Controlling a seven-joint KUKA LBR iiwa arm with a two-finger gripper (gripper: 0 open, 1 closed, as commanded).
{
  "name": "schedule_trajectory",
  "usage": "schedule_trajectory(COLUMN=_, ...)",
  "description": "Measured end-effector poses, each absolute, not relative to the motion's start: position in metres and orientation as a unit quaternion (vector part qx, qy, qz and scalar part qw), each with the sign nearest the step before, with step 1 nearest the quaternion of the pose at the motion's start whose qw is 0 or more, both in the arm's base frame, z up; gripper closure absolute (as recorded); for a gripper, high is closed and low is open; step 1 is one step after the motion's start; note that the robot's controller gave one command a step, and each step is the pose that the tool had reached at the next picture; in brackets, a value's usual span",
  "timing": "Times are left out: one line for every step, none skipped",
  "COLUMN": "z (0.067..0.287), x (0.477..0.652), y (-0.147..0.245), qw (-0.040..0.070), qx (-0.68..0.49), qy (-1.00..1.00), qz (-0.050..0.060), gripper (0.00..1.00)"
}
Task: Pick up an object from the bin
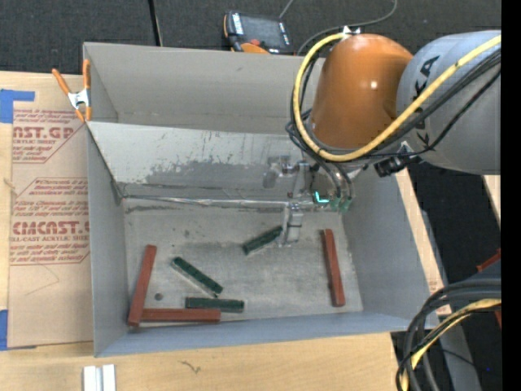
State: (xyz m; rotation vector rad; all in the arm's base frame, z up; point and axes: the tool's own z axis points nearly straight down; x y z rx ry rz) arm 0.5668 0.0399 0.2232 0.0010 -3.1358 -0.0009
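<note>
My gripper [291,233] hangs below the orange dome, over the middle of the bin floor and a little right of centre. Its fingers stand close together as one narrow column. They are shut on the right end of a short dark green bar [262,240], which slants down to the left from the fingertips. A long red-brown bar [332,267] lies lengthwise on the floor just to the right of the gripper, apart from it.
Two more dark green bars [196,274] [213,305] lie at the front left. Two red-brown bars [142,283] [179,316] form an L in the front left corner. The arm and its cables overhang the bin's right wall.
</note>
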Motion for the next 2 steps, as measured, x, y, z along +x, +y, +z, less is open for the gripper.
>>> schedule_trajectory(z=0.0662, x=0.5679, y=-0.011, qw=0.002, qx=0.119, qy=-0.993, qz=0.0, gripper=0.0)
schedule_trajectory(z=0.0709, x=0.5705, y=-0.0098, qw=-0.002, qx=0.118, qy=-0.993, qz=-0.001, gripper=1.0)
